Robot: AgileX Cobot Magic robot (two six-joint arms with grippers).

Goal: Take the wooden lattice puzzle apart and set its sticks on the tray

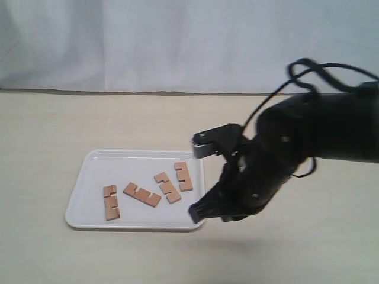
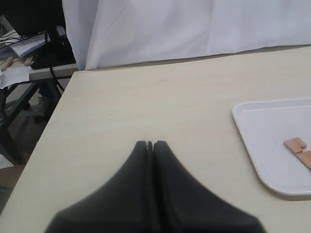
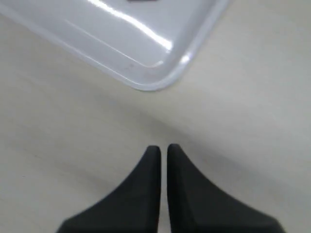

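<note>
The white tray (image 1: 142, 168) lies left of the table's centre. Several separate notched wooden sticks lie flat in it: one at the left (image 1: 111, 202), one in the middle (image 1: 142, 194), and two at the right (image 1: 167, 187) (image 1: 183, 176). No assembled lattice puzzle shows. My right gripper (image 1: 196, 213) hovers by the tray's near right corner, shut and empty; in its wrist view the right gripper (image 3: 160, 148) points at bare table just outside the tray's corner (image 3: 146, 58). The left gripper (image 2: 150, 143) is shut and empty over bare table, away from the tray (image 2: 262, 126), where one stick (image 2: 296, 144) shows.
A white curtain (image 1: 177, 41) hangs behind the table. The left wrist view shows the table's edge (image 2: 58, 104), with a cluttered desk and cables (image 2: 29, 48) beyond it. A black cable (image 1: 308, 71) loops over the right arm.
</note>
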